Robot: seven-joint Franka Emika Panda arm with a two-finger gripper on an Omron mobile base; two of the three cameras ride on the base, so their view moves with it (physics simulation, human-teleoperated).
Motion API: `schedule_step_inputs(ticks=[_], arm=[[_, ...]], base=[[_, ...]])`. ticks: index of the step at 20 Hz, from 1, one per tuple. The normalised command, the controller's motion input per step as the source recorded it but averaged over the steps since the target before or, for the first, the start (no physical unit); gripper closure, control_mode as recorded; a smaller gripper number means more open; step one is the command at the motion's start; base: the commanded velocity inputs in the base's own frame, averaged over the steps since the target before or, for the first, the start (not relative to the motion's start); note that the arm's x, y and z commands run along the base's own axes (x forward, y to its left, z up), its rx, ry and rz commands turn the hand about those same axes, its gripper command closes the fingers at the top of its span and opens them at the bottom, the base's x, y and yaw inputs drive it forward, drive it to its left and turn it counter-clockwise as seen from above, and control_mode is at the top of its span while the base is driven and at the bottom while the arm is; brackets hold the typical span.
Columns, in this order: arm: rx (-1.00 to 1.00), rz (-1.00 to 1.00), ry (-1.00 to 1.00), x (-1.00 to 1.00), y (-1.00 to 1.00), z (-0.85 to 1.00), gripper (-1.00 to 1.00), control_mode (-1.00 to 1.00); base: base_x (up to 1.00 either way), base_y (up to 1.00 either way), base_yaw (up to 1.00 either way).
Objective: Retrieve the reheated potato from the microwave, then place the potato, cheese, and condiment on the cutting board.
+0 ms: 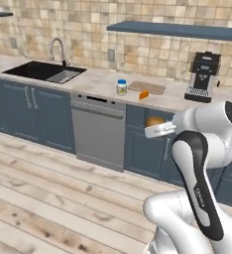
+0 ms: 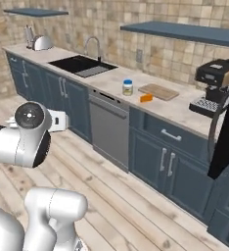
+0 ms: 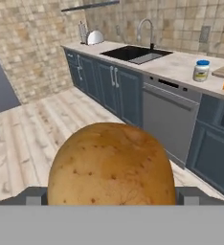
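A golden-brown potato (image 3: 111,165) sits large between my two fingertips (image 3: 35,196) in the hand view, and my gripper (image 3: 112,197) is shut on it. From the left base, the potato (image 1: 154,120) hangs in the gripper (image 1: 153,126) in front of the lower cabinets, below counter height. On the counter lies the wooden cutting board (image 1: 146,88) with nothing on it. The orange cheese wedge (image 1: 144,95) lies just in front of the board. The blue-lidded condiment jar (image 1: 121,87) stands to the board's left. A black microwave door (image 2: 228,127) hangs open at the right edge.
A coffee machine (image 1: 203,77) stands on the counter right of the board. The sink (image 1: 43,71) with its tap is at the left, a steel dishwasher (image 1: 98,131) under the jar. A blue shelf (image 1: 177,30) runs above the counter. Wooden floor lies open to the left.
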Motion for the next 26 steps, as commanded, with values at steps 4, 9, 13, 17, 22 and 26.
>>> schedule_step_inputs(ticks=[4, 9, 13, 17, 22, 26], arm=[[0.00, 0.00, 0.00, 0.00, 0.00, 0.00, 1.00, 1.00], [0.00, 0.00, 0.00, 0.00, 0.00, 0.00, 1.00, 1.00], [0.00, 0.00, 0.00, 0.00, 0.00, 0.00, 1.00, 1.00], [0.00, 0.00, 0.00, 0.00, 0.00, 0.00, 1.00, 1.00], [0.00, 0.00, 0.00, 0.00, 0.00, 0.00, 1.00, 1.00], [0.00, 0.00, 0.00, 0.00, 0.00, 0.00, 1.00, 1.00]], base=[[0.76, 0.37, -0.32], [0.72, 0.37, -0.35], [0.65, 0.38, -0.42], [0.65, 0.35, -0.39], [0.62, 0.34, -0.42], [0.71, 0.26, -0.27]])
